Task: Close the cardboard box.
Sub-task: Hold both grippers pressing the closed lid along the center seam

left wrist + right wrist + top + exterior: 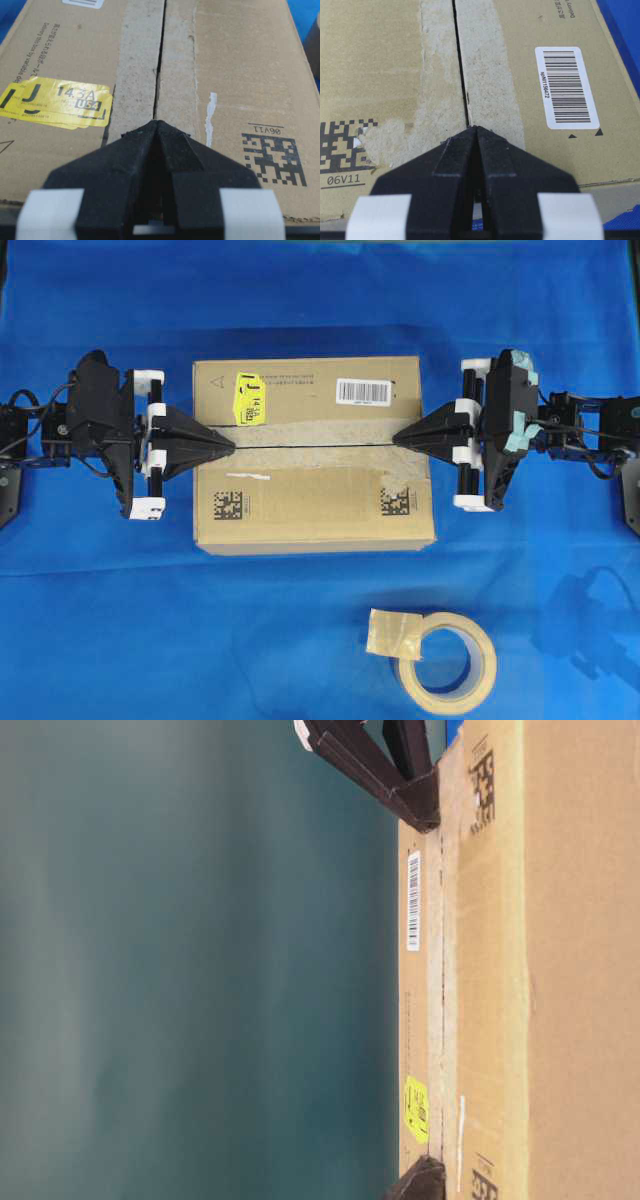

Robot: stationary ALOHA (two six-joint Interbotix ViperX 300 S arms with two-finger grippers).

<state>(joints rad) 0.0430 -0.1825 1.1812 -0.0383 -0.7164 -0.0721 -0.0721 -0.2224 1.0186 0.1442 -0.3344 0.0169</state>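
The cardboard box [310,495] lies in the middle of the blue cloth with its top flaps folded flat, meeting along a dark centre seam between old tape strips. It carries a yellow sticker [248,398] and a white barcode label [363,390]. My left gripper [230,445] is shut, its tips resting on the seam at the box's left edge. My right gripper [398,437] is shut too, tips on the seam at the right edge. In the left wrist view the box [235,75] fills the frame past the gripper [157,123]; likewise the box [380,65] and gripper [476,128] in the right wrist view.
A beige tape roll [446,662] with a loose folded end lies on the cloth in front of the box, to the right. The table-level view shows the box [560,970] close up, turned sideways, with a blurred teal background.
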